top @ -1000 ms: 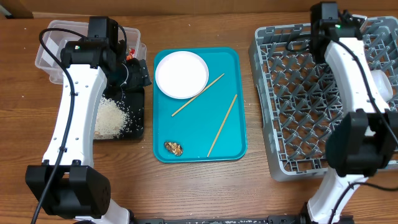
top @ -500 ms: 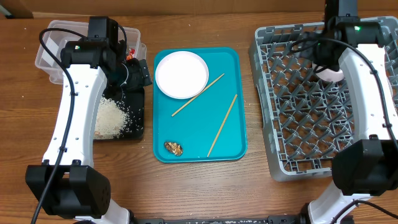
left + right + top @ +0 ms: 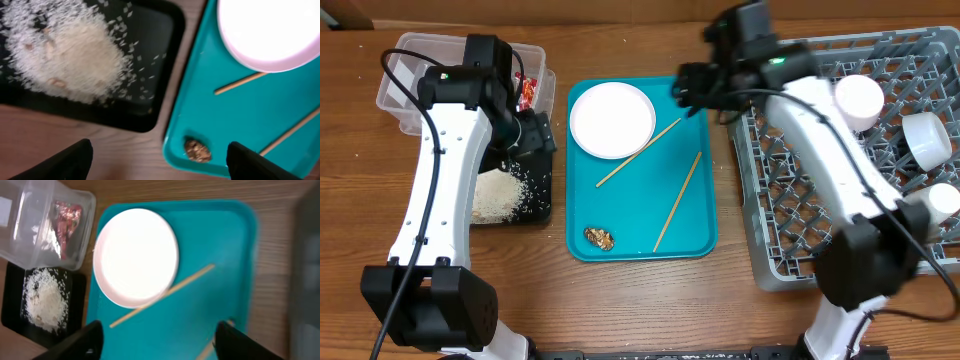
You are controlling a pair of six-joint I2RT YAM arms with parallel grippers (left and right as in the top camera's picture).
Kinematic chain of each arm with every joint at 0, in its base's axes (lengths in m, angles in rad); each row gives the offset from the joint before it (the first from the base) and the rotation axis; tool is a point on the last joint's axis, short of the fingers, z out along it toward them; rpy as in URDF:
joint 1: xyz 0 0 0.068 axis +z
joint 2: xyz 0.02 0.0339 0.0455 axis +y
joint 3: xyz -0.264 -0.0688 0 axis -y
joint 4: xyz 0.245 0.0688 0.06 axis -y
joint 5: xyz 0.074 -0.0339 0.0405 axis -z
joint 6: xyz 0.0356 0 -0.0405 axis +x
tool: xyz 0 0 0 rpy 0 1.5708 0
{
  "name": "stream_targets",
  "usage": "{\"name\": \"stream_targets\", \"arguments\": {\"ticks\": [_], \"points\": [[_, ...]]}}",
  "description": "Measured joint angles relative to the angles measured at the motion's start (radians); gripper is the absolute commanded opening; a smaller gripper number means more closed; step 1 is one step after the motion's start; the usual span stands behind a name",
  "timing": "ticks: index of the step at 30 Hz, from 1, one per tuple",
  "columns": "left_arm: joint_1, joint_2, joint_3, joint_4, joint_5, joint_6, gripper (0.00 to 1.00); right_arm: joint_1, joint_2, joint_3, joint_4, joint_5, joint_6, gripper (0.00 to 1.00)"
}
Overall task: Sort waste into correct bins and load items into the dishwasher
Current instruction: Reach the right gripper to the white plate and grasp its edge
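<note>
A white plate (image 3: 610, 120) lies at the far left of the teal serving tray (image 3: 636, 215), with two chopsticks (image 3: 638, 153) (image 3: 678, 200) and a brown food scrap (image 3: 599, 238). Rice (image 3: 498, 193) is heaped in the black tray (image 3: 542, 200). The red wrapper (image 3: 527, 92) is in the clear tub (image 3: 405, 70). A white cup (image 3: 858, 100) and bowls (image 3: 927, 138) sit in the grey rack (image 3: 800, 180). My left gripper (image 3: 160, 165) hangs open over the black tray's edge (image 3: 165, 100). Above the teal tray (image 3: 225, 240), my right gripper (image 3: 160, 340) is open and empty, close to the plate (image 3: 136, 255).
The rack fills the right side of the table, its left wall close to my right arm. Another white bowl (image 3: 945, 205) rests at the rack's right edge. Bare wooden table (image 3: 640, 300) lies in front of the teal tray.
My right arm has swung left from over the rack to above the teal tray, its jaws now open, and a white cup stands in the rack. The left gripper shifted slightly.
</note>
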Motion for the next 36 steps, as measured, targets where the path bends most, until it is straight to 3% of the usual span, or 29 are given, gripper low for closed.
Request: {"name": "stream_targets", "arguments": {"ticks": [9,16,25,29,33,36], "points": [[0.000,0.000,0.000,-0.015,-0.056,-0.014,0.88,0.111,0.220,-0.008,0.171,0.118,0.068,0.65],[0.000,0.000,0.000,-0.014,-0.063,-0.014,0.89,0.131,0.325,-0.010,0.264,0.158,0.089,0.53],[0.000,0.000,0.000,-0.014,-0.064,-0.014,0.89,0.144,0.359,-0.010,0.265,0.169,0.095,0.38],[0.000,0.000,0.000,-0.014,-0.066,-0.014,0.89,0.144,0.359,-0.022,0.259,0.170,0.101,0.36],[0.000,0.000,0.000,-0.014,-0.066,-0.014,0.89,0.144,0.359,-0.059,0.262,0.170,0.108,0.26],[0.000,0.000,0.000,-0.014,-0.066,-0.014,0.89,0.144,0.357,-0.066,0.264,0.170,0.111,0.11]]}}
